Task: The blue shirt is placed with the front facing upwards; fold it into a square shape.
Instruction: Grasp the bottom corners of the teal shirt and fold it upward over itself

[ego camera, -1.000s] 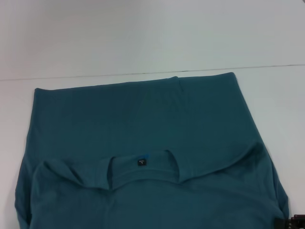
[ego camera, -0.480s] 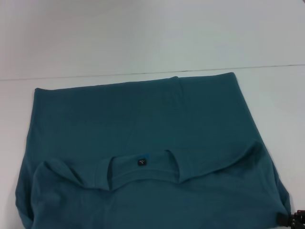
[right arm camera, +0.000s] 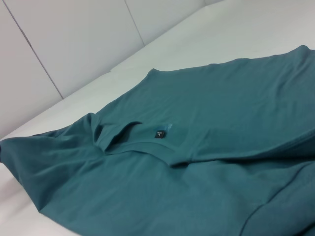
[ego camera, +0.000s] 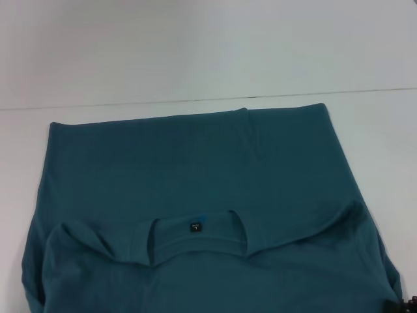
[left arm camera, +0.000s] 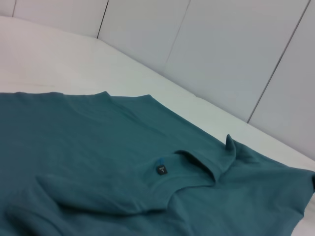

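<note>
Head view: the blue shirt [ego camera: 195, 195] lies spread on the white table [ego camera: 195, 52], its straight far edge near the table's back line. The collar [ego camera: 195, 238] with its small black label [ego camera: 193, 227] faces up in the middle of the cloth, and the near part of the garment overlaps the far part. I judge one lengthwise fold is already laid, so that the shoulders sit over the body. At the bottom right corner a dark piece of the right gripper [ego camera: 410, 304] shows at the shirt's edge. Too little of it is in view to say whether it is clenched or released. The left gripper is not seen.

Left wrist view: the shirt [left arm camera: 98, 142] fills the near table, label [left arm camera: 162, 170] up, one shoulder corner raised in a small peak. No fingers appear.

Right wrist view: the shirt [right arm camera: 206, 128] again, collar and label [right arm camera: 159, 134] central, folded edge running across. No fingers appear.
</note>
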Tool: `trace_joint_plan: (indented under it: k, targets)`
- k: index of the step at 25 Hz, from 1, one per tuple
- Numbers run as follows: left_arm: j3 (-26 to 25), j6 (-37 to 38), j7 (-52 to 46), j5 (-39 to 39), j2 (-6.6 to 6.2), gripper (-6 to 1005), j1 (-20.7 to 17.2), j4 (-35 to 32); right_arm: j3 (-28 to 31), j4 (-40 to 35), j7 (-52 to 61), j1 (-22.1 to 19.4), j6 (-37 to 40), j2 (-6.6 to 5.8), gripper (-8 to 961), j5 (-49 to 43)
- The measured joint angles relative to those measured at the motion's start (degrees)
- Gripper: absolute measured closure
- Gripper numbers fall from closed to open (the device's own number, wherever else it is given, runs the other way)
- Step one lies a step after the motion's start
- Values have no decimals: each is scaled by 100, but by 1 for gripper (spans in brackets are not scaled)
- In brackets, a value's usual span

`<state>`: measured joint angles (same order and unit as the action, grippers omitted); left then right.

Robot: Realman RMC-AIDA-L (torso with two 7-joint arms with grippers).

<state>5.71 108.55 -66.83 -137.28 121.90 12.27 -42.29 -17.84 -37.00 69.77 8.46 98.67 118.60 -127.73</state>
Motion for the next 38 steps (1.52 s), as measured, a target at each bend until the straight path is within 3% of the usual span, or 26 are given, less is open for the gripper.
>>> trace_joint_plan:
  k: [8, 17, 20, 28, 38]
  targets:
    - [-24, 14, -46, 257, 0, 955, 175, 125, 99, -2, 40, 144, 54, -4, 910, 25]
    - [-70, -6, -50, 992, -10, 954, 241, 254, 971, -14, 84, 529, 466, -4, 911, 36]
    - [-324, -35, -49, 1179, -35, 954, 272, 356, 1142, -19, 165, 630, 466, -27, 911, 39]
    - [-672, -295, -93, 1399, -68, 954, 309, 575, 1289, -19, 394, 784, 348, -112, 911, 44]
    - [-664, -1012, -115, 1544, -19, 954, 769, 888, 1338, -12, 759, 1222, -368, -124, 911, 93]
